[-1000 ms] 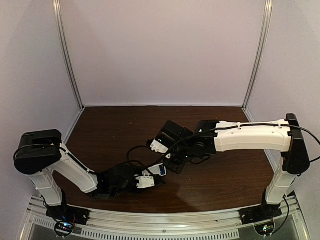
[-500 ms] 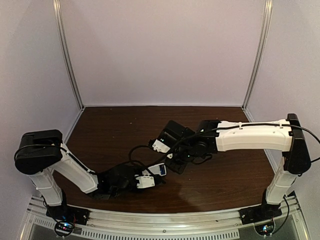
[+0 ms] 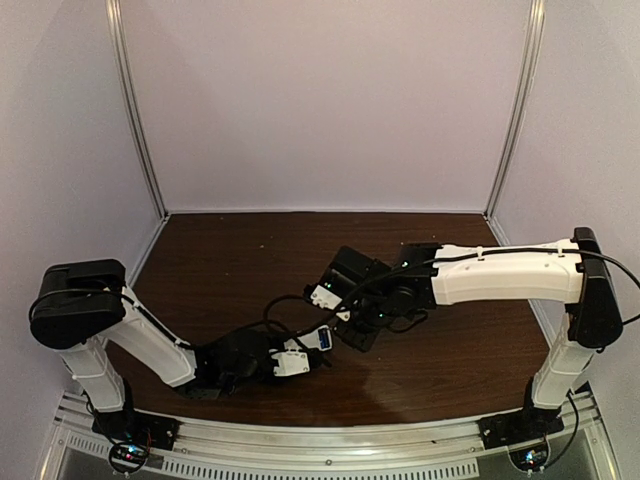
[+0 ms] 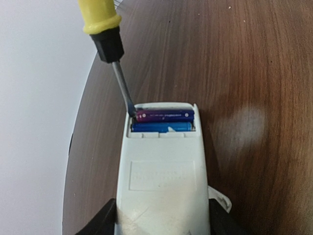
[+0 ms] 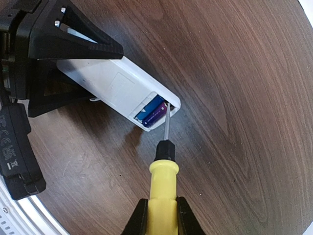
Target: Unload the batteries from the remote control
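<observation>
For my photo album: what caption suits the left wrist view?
Yellow-handled screwdriver tip set against two batteries in the open remote control.

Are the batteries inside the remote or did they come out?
Inside. Both batteries lie in the open compartment of the remote, the screwdriver tip poking at one end.

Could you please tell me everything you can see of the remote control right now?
The remote control is a flat white plastic slab with rounded corners, back side up, on or just above the dark wooden table. At one end its battery compartment stands open, with two batteries side by side inside. The left gripper clamps the opposite end. The tip of the yellow-handled screwdriver sits at the compartment's corner, against the farther battery's end.
</observation>
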